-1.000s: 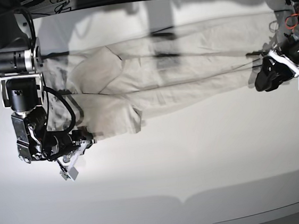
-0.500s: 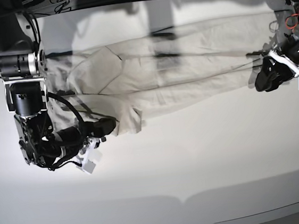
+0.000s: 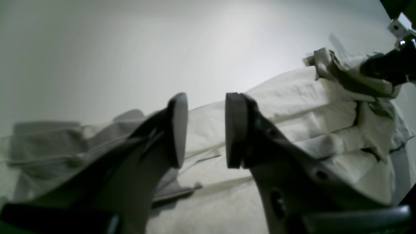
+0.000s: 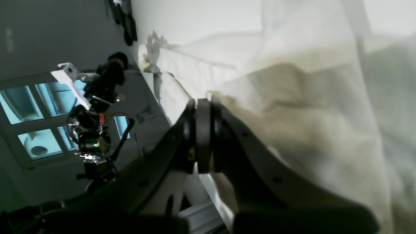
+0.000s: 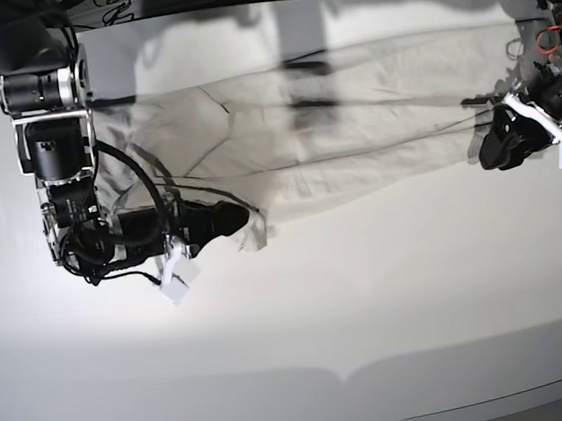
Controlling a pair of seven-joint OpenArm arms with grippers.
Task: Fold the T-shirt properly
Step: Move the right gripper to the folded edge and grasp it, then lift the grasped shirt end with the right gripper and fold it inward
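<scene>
While my right claw [image 5: 240, 218] pinches the T-shirt [image 5: 351, 113] at left and my left claw [image 5: 496, 148] gapes, I judge folding across comes next.

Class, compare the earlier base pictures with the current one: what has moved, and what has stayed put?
The right gripper, shut on the T-shirt, has moved a little inward and up, while the shirt lies about where it was. The left gripper, jaws apart, stays at the shirt's other end.

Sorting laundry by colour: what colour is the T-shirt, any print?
Plain off-white, pale beige T-shirt, no print visible; the base view shows it best.
</scene>
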